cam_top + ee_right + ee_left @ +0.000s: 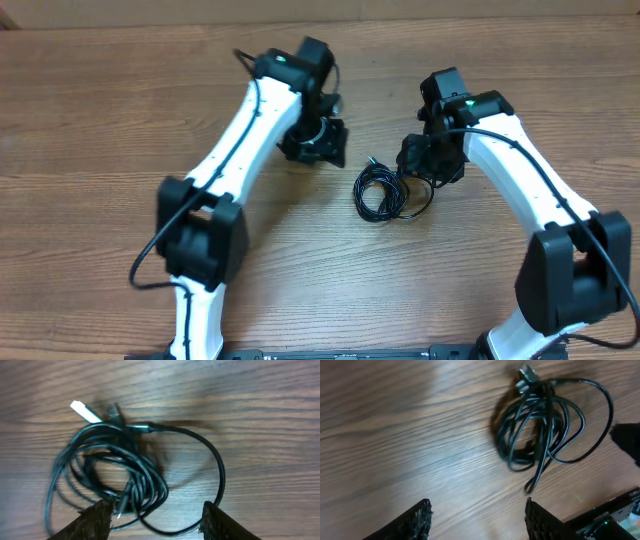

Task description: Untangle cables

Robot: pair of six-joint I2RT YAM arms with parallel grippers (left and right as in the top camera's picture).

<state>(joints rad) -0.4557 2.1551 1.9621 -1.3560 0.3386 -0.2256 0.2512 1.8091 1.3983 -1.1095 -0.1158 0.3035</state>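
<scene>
- Cables (381,192) from overhead: coiled on table (100,120), between left gripper (318,150) and right gripper (425,165), nearer the right.
- Left wrist: jaws parted, empty; cables (545,420) ahead, apart.
- Right wrist: jaws released, either side of near edge of cables (150,485).

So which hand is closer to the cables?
Right. The right hand hovers at the edge of the cables, straddling some loops; the left hand sits off beside them, apart.

I count one knotted bundle of cables (380,192), cord number unclear, two plugs (526,372) showing, one table (90,110), plus my left gripper (477,522) and right gripper (157,520).
</scene>
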